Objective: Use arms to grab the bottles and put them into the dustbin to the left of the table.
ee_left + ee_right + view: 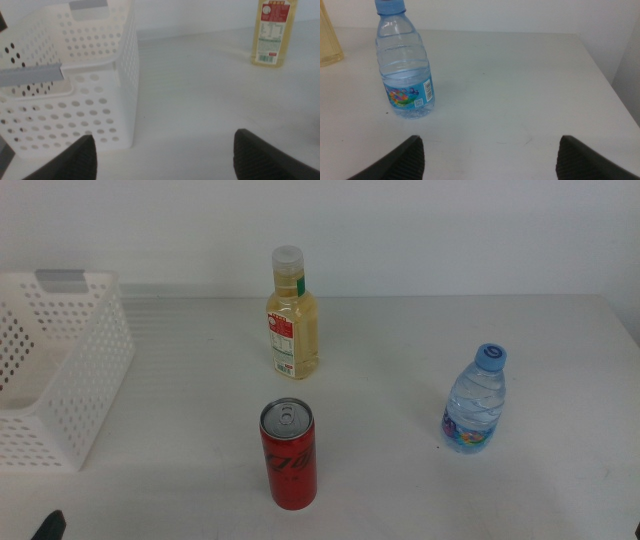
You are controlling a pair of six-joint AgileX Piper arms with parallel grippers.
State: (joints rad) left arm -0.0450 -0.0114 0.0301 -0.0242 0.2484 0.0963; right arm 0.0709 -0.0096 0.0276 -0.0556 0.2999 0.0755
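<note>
A clear bottle of yellow liquid [293,315] stands upright at the table's middle back. A red soda can [288,453] stands in front of it. A blue-capped water bottle [476,402] stands at the right. The white perforated dustbin [60,370] sits at the left edge. My left gripper [165,160] is open and empty, low in front of the dustbin [100,75], with the yellow bottle [272,32] far off; only its tip [48,527] shows in the middle view. My right gripper [490,160] is open and empty, short of the water bottle [405,65]; it is outside the middle view.
The white tabletop [400,480] spreads wide around the three upright containers. Its right edge [605,75] runs well to the right of the water bottle. A white wall stands behind the table. The yellow bottle's edge [327,45] shows in the right wrist view.
</note>
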